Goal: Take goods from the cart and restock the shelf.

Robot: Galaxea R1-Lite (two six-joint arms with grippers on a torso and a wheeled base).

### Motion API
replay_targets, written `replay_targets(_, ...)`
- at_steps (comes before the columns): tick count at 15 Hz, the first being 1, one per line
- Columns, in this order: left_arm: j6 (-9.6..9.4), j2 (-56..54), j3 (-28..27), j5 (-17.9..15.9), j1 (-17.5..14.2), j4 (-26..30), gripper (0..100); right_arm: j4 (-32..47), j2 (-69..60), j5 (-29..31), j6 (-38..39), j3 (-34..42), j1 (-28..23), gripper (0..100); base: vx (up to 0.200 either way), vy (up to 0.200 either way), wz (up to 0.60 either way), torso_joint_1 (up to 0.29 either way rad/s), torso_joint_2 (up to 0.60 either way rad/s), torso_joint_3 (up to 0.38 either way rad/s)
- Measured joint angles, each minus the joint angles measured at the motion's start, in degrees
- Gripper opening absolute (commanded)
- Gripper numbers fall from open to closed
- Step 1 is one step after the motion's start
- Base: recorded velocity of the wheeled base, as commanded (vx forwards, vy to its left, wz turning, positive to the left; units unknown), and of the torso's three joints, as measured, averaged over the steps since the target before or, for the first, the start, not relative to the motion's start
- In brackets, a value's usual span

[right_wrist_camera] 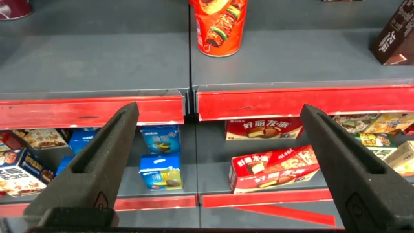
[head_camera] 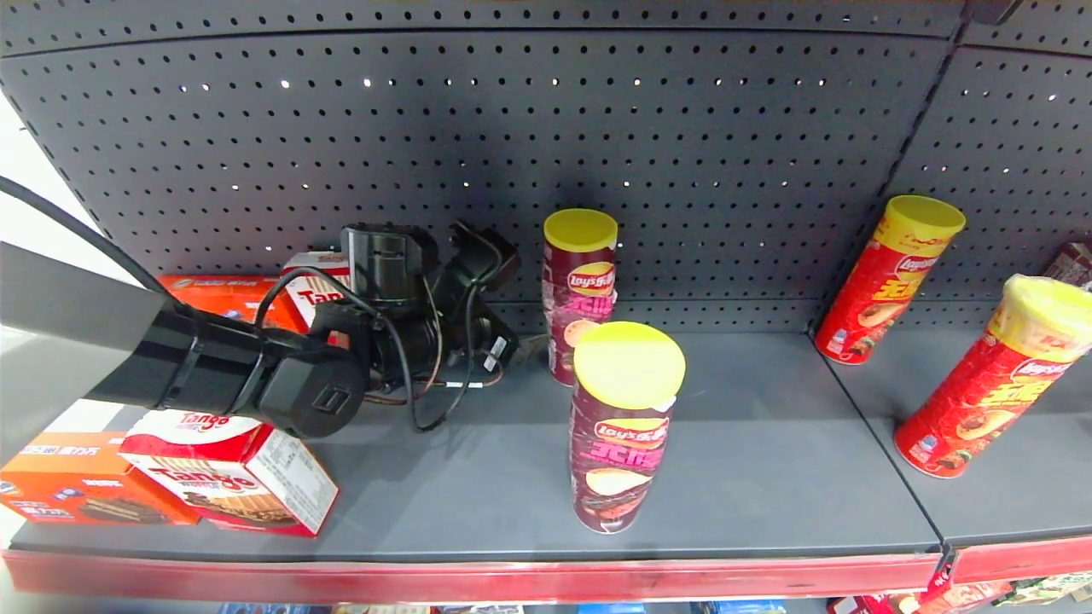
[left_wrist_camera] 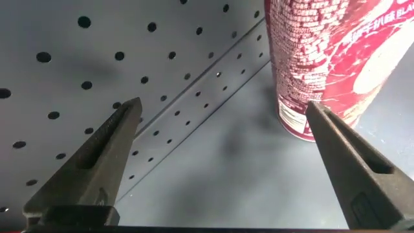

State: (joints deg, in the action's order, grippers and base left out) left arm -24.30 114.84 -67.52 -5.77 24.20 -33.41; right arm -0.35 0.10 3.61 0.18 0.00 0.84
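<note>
The grey shelf (head_camera: 768, 460) has a red strip along its front and a back wall full of little holes. Two dark cans with yellow lids stand in the middle: the back can (head_camera: 580, 290) by the wall and the front can (head_camera: 621, 435) nearer the edge. At the left lie an orange box (head_camera: 77, 486) and a red and white box (head_camera: 247, 490). On the right part stand a far red can (head_camera: 887, 281) and a near red can (head_camera: 990, 384)

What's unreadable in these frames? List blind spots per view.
- Head view: fingers of the left gripper hidden behind its wrist; contact with the rear maroon can unclear.
- Head view: rear wafer box mostly covered by the left arm.
- Head view: dark box cut off by the right edge.
- Right wrist view: top of the red can cut off by the upper edge.
</note>
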Motion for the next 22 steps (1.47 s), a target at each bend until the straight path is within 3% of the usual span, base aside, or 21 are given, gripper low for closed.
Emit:
replay_targets(7, 0.22, 0.7, -0.7, 0.4, 0.7, 0.0, 100, 0.0, 0.0, 0.0, 0.0, 0.0, 0.0, 100, 0.000, 0.000, 0.00, 0.000, 0.00, 0.000)
replay_targets(11, 0.46, -1.8, -0.1, 0.4, -0.5, 0.3, 100, 0.0, 0.0, 0.0, 0.0, 0.0, 0.0, 100, 0.000, 0.000, 0.00, 0.000, 0.00, 0.000)
replay_targets(15, 3.04, -9.2, 2.4, 1.7, -1.5, -0.1, 100, 0.0, 0.0, 0.0, 0.0, 0.0, 0.0, 100, 0.000, 0.000, 0.00, 0.000, 0.00, 0.000)
replay_targets(17, 6.84, -14.8, 4.5, 3.4, -1.5, -0.5, 100, 0.0, 0.0, 0.0, 0.0, 0.0, 0.0, 100, 0.000, 0.000, 0.00, 0.000, 0.00, 0.000)
replay_targets(19, 9.58, -20.9, 8.2, 4.2, -1.4, -2.2, 100, 0.0, 0.0, 0.0, 0.0, 0.0, 0.0, 100, 0.000, 0.000, 0.00, 0.000, 0.00, 0.000)
replay_targets(22, 11.08, -33.1, 16.9, 4.8, -1.5, -3.8, 100, 0.0, 0.0, 0.0, 0.0, 0.0, 0.0, 100, 0.000, 0.000, 0.00, 0.000, 0.00, 0.000)
